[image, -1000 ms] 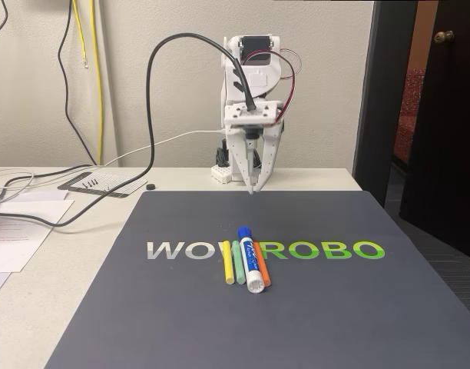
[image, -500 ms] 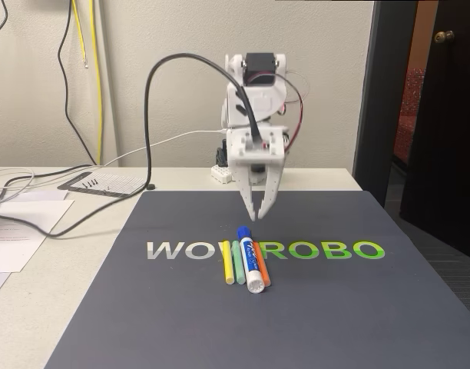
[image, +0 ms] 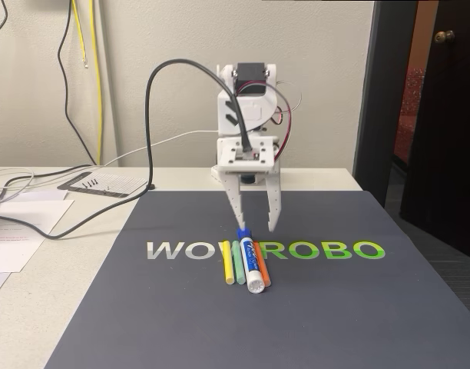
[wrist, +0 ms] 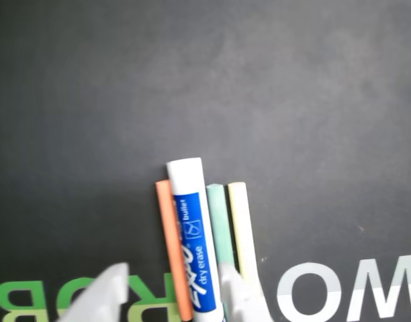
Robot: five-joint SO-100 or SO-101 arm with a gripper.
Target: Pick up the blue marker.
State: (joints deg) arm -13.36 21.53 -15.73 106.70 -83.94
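The blue marker [image: 252, 261] lies on the dark mat, blue cap toward the arm, white end toward the fixed camera. A thin orange stick [image: 263, 269] touches one side of it; pale green [image: 238, 261] and yellow [image: 228, 264] sticks lie on the other. My white gripper [image: 256, 226] hangs open just above the marker's capped end, one fingertip close to the cap. In the wrist view the marker [wrist: 192, 235] runs up from between my gripper's [wrist: 172, 274] two fingers, with the orange stick [wrist: 172, 241] at its left and the green stick [wrist: 219, 225] at its right.
The dark mat [image: 335, 307] with WOW ROBO lettering covers most of the table. Papers [image: 20, 231] and black cables [image: 74, 207] lie at the left. A dark door [image: 442, 115] stands open at the right, past the table edge.
The gripper has come forward and down from near the arm's base to just over the marker's cap, and its fingers have spread open. The marker and sticks have not moved.
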